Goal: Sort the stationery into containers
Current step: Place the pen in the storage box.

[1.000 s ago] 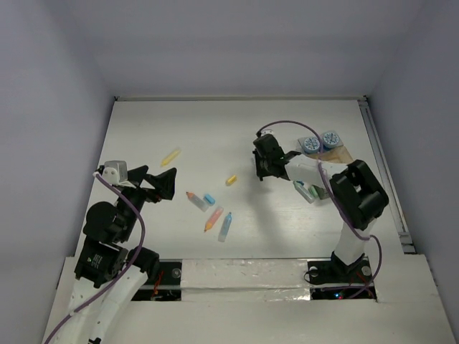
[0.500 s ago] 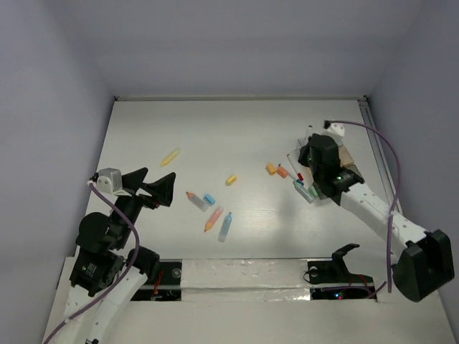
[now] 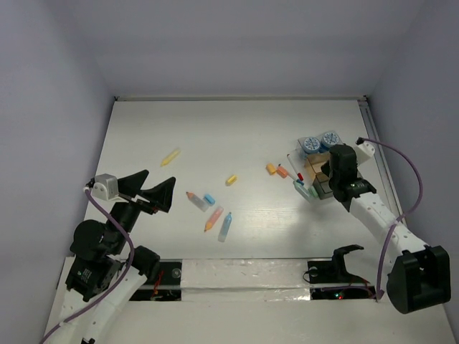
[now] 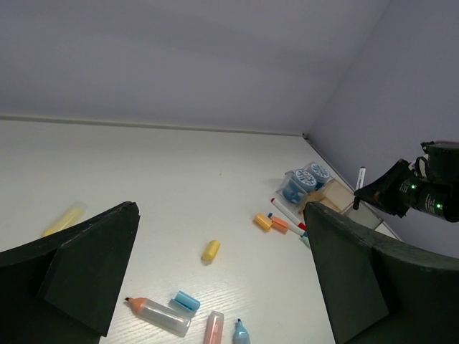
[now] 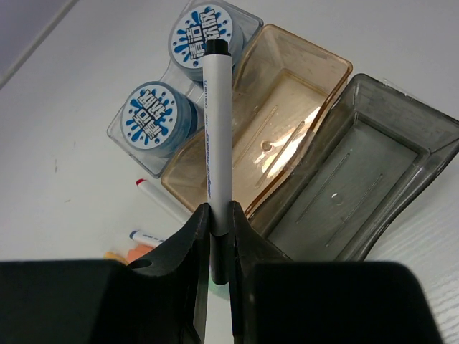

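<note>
The white pen's (image 5: 215, 129) lower end disappears between the right gripper's (image 5: 218, 215) fingers (image 5: 179, 247). Left of the pen, an orange piece (image 5: 136, 253) is half hidden behind one finger. The left wrist view's bottom edge cuts off a pink crayon (image 4: 214, 328) and a light-blue crayon (image 4: 239, 333).

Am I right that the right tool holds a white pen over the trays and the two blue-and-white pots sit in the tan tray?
Not quite: the right wrist view shows the pots in the clear tray beside the empty tan tray. The right tool does hold the white pen.
</note>
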You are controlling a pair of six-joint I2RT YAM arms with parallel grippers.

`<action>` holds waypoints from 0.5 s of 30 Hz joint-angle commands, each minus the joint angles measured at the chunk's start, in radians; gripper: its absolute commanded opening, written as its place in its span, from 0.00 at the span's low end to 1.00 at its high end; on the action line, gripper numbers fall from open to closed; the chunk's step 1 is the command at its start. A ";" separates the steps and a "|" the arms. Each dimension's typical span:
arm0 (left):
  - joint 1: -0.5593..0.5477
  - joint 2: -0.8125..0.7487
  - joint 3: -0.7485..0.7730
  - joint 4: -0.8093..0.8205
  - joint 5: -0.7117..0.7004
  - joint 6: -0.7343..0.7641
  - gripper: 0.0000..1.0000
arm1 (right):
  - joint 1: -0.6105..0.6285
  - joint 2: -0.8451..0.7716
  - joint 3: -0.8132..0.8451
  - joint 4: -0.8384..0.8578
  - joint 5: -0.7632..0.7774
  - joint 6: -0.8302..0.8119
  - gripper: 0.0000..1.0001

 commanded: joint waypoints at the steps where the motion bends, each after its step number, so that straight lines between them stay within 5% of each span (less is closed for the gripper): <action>1: -0.007 -0.015 0.002 0.047 -0.008 0.011 0.99 | -0.020 0.023 0.018 0.054 0.026 0.068 0.00; 15: -0.017 -0.012 0.004 0.043 -0.017 0.011 0.99 | -0.069 0.118 -0.004 0.126 -0.007 0.259 0.00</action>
